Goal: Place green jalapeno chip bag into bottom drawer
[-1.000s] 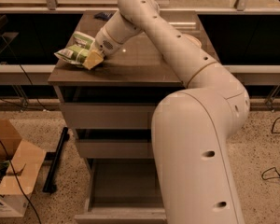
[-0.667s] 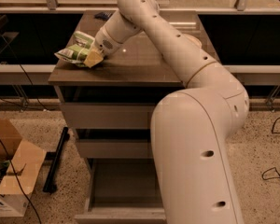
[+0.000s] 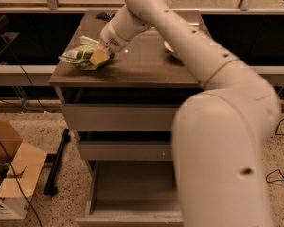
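The green jalapeno chip bag (image 3: 79,56) is just being lifted, left; the gripper (image 3: 100,56) is kept on it; the open bottom drawer (image 3: 132,186) is unfilled.

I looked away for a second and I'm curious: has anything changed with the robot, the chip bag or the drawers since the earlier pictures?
Very little. The bulky near part of the arm has swung somewhat to the right. The hand remains at the chip bag on the left of the cabinet top, and the bag has barely moved. The bottom drawer stays pulled open.
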`<state>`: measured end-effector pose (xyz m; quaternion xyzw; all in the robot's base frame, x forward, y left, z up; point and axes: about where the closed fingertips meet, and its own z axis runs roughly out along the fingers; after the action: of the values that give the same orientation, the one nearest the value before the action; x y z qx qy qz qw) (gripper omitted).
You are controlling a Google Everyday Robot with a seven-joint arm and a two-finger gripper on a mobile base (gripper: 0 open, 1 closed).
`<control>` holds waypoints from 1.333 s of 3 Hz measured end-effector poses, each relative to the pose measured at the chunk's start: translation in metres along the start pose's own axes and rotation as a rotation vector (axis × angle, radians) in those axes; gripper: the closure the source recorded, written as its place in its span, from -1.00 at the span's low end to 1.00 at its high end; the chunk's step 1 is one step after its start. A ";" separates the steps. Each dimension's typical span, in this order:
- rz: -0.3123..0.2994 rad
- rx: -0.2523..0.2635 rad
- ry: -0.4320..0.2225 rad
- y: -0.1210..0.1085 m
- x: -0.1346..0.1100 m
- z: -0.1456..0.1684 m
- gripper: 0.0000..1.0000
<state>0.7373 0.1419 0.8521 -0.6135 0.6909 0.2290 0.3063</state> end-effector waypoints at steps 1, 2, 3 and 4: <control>-0.112 0.170 -0.082 0.023 -0.022 -0.091 1.00; -0.181 0.301 -0.098 0.071 -0.023 -0.187 1.00; -0.134 0.262 -0.062 0.106 -0.001 -0.203 1.00; -0.018 0.197 -0.004 0.154 0.035 -0.202 1.00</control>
<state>0.5541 -0.0009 0.9617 -0.5860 0.7039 0.1584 0.3689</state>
